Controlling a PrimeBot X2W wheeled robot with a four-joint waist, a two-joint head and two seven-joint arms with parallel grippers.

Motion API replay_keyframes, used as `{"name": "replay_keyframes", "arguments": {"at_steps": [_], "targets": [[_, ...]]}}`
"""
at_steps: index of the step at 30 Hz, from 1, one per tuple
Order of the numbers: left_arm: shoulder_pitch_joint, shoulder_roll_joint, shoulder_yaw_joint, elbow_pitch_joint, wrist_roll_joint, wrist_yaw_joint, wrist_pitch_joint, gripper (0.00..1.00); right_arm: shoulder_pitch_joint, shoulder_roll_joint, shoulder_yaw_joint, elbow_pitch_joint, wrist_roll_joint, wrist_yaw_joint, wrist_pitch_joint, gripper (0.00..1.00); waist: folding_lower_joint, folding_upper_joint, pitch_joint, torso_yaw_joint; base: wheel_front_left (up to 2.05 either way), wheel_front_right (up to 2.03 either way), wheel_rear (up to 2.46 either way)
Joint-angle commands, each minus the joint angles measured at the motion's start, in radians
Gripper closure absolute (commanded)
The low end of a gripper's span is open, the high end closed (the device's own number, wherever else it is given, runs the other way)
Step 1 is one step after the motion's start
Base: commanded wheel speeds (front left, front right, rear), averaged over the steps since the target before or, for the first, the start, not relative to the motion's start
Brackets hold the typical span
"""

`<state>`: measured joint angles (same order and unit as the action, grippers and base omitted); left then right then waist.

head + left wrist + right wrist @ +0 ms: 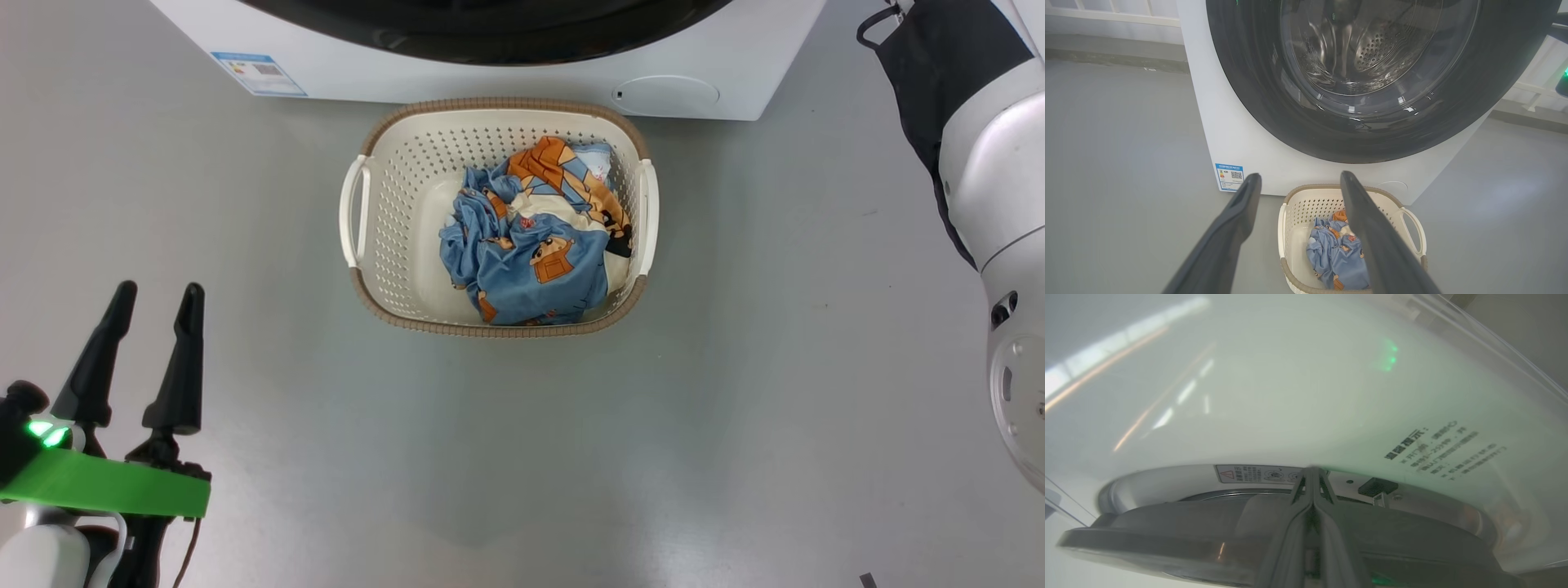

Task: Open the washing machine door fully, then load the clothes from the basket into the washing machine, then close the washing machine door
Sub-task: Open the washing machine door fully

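At the lower left of the head view, the left gripper (160,287) hovers over the grey floor (245,204) with its two dark fingers spread wide and nothing between them. At centre sits the basket (400,204), its far rim just before the washing machine (457,82), which runs along the top edge. The clothes (531,253) lie bunched in the basket's right half. The washing machine door (490,37) shows as a black arc at top centre. A pale forearm (992,163) rises at the right edge. In the right wrist view, the right gripper (1312,470) has its fingers pressed together, empty. Its tips sit at the gap between the door's grey rim and the machine's white front, left of a black latch slot (1376,486). Whether they touch cannot be told.
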<state>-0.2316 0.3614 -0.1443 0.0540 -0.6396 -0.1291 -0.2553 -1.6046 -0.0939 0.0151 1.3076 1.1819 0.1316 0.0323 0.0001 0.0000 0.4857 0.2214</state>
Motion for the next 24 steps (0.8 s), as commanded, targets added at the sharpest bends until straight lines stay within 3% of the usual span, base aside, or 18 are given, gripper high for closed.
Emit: {"name": "replay_keyframes", "arguments": {"at_steps": [1, 24], "targets": [[-0.027, 0.034, 0.038, -0.02, -0.006, -0.002, -0.006, 0.0, -0.027, 0.044, 0.002, -0.018, 0.006, -0.001, 0.016, 1.0, 0.0, 0.0, 0.0, 0.002, 0.0, 0.0, 0.0], [-0.019, 0.029, 0.052, -0.039, -0.001, -0.002, -0.006, 0.0, 0.015, 0.044, -0.017, -0.017, 0.038, -0.001, 0.219, 1.0, 0.0, 0.0, -0.028, 0.004, 0.0, 0.0, 0.0]]}}
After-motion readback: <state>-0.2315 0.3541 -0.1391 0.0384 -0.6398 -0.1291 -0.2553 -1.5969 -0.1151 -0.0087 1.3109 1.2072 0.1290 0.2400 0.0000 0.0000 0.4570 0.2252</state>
